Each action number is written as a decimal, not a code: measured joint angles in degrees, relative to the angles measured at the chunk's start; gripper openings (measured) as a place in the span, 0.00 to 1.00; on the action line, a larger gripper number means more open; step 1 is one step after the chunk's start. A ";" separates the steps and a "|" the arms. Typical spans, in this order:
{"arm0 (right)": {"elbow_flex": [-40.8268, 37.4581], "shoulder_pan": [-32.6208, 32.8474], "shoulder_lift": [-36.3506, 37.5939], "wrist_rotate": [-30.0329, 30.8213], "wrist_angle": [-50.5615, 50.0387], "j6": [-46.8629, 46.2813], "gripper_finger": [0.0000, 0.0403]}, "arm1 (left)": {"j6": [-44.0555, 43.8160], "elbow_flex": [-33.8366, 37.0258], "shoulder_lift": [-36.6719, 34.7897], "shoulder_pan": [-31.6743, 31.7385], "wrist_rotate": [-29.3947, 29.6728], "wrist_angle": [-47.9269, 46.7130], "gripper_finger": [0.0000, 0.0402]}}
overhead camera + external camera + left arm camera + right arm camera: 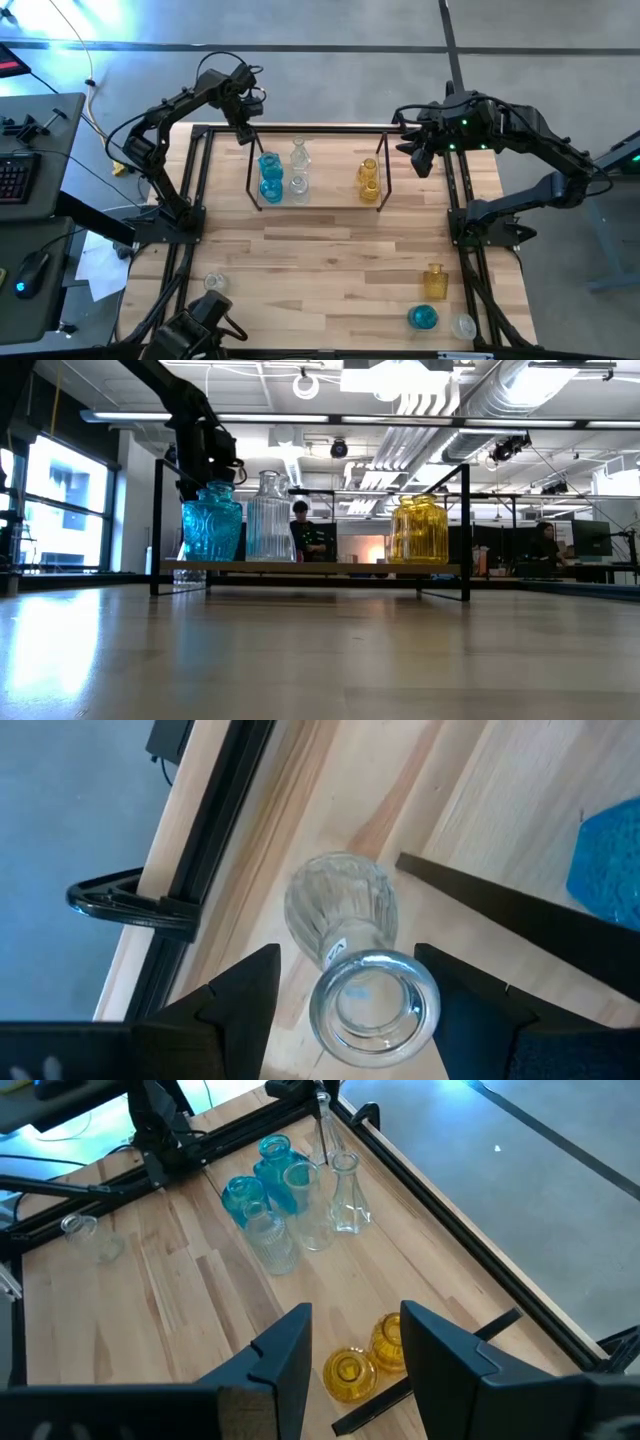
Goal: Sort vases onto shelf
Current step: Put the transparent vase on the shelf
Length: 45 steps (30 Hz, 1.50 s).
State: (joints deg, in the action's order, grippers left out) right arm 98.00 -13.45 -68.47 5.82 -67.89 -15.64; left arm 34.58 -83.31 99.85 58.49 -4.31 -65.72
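About to grip a clear glass vase (350,935) by its neck, the left gripper (245,128) hangs at the far left corner of the shelf (318,205), its fingers (245,995) set either side of the vase's mouth. The vase's long axis is near upright, its body standing on the table below, just left of the shelf's black end rod, with the blue vases (270,177) to its right. Shelving it likely turns on carrying it rightward over that rod. The right gripper (418,150) waits beyond the shelf's right end, part open and empty, above the yellow vases (368,1358).
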 joint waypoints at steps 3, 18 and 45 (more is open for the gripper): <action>0.00 0.00 0.00 -0.01 0.01 0.00 0.34 | 0.00 0.00 0.00 0.06 0.00 -0.22 0.55; 0.00 0.00 0.00 -0.01 0.01 0.02 0.34 | -0.02 -0.09 0.00 0.03 -0.03 -0.65 0.35; 0.00 0.00 0.00 -0.02 0.05 1.34 0.34 | -2.58 -0.07 -3.73 0.03 -0.07 -8.51 0.35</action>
State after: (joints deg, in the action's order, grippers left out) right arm 98.00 -13.45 -68.47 5.80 -67.83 -14.30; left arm 32.00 -83.37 96.13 58.52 -4.38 -74.23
